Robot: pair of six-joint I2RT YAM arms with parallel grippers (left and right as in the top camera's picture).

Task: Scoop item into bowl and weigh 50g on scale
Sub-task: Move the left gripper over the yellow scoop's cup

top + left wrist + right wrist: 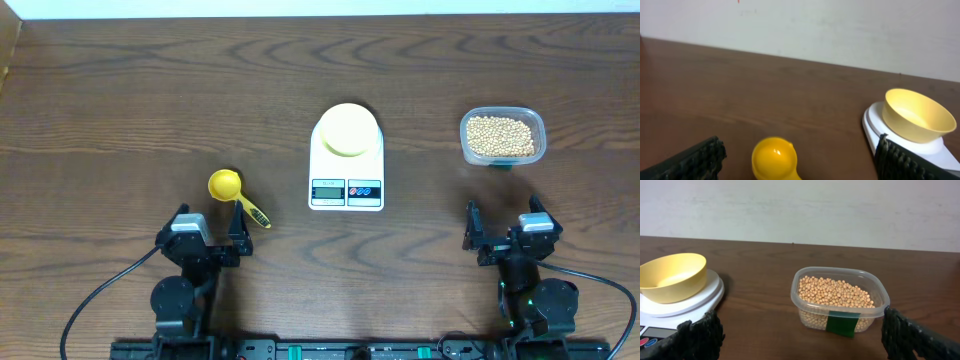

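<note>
The overhead view is lit evenly and fairly brightly from above. The dark bench (pixel 120 110) is rendered sharply and without glare, and only faint, soft shadows are cast around the scale (pixel 347 160) and the tub (pixel 502 137). The left wrist view is softer and slightly blurred, with a bright highlight inside the scoop (pixel 774 157). In the right wrist view the beans (pixel 835 292) are resolved crisply.

Bowl (pixel 348 130) sits on the scale (pixel 346 172), middle of the table (pixel 120 100). Scoop (pixel 238 198) lies just left of the scale, right ahead of the left gripper (pixel 210 222). Tub (pixel 503 110) with the beans (pixel 500 137) in it is off right, ahead of the right gripper (pixel 503 215).
</note>
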